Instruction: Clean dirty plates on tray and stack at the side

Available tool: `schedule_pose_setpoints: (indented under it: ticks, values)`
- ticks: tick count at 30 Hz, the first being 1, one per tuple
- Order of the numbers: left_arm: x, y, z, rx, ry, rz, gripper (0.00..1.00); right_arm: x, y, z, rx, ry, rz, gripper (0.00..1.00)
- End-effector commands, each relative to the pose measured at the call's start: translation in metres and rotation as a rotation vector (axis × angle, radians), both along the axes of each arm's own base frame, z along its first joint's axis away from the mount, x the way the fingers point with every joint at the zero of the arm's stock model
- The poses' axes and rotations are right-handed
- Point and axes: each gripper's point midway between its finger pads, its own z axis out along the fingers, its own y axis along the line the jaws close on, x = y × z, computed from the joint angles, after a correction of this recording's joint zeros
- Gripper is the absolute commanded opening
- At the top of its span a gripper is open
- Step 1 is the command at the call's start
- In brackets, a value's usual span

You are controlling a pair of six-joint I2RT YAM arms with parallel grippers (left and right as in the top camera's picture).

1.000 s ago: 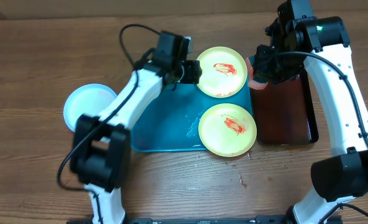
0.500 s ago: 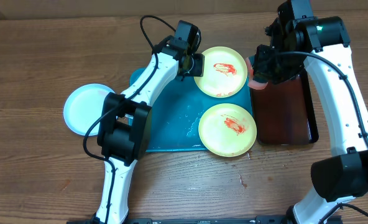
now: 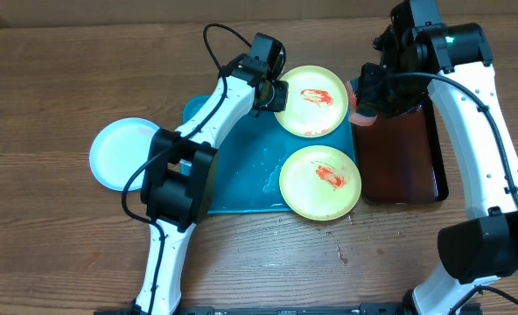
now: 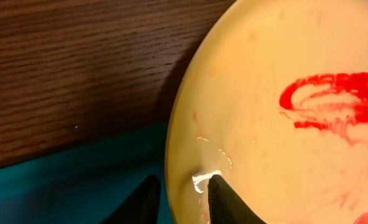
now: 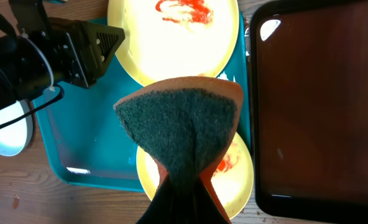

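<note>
Left gripper [image 4: 181, 183] straddles the far plate's [image 3: 311, 101] left rim, fingers a little apart, not clearly pinching. Right gripper [image 5: 184, 208] is clamped on a sponge [image 5: 181, 124] above the tray's [image 3: 233, 175] right edge. Near plate [image 3: 320, 181] sits on the tray, and the blue plate [image 3: 119, 153] is on the table, left.

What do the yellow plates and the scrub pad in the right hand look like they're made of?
Yellow plates: probably plastic, smooth and glossy, with a wet glint near the rim. Scrub pad: coarse matte green fibre on an orange, sponge-like backing, seemingly.
</note>
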Motion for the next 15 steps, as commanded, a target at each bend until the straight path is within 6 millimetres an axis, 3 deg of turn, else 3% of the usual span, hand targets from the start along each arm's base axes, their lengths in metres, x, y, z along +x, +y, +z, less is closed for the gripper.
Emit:
schedule_pose_setpoints:
  ticks: [1,7,11,15]
  values:
    - [0.000,-0.001,-0.024,0.029,0.024,-0.019,0.24,0.002,-0.001,0.009,-0.001,-0.033,-0.001,0.04]
    - [0.002,-0.002,-0.029,0.029,0.022,-0.018,0.04,0.003,-0.001,0.009,0.000,-0.036,-0.001,0.04]
    - [0.008,0.002,-0.023,0.012,0.017,0.029,0.04,0.005,0.000,0.010,0.001,-0.043,-0.001,0.04]
    - [0.015,0.014,-0.002,0.000,0.022,0.077,0.04,0.007,0.000,0.010,0.002,-0.051,-0.001,0.04]
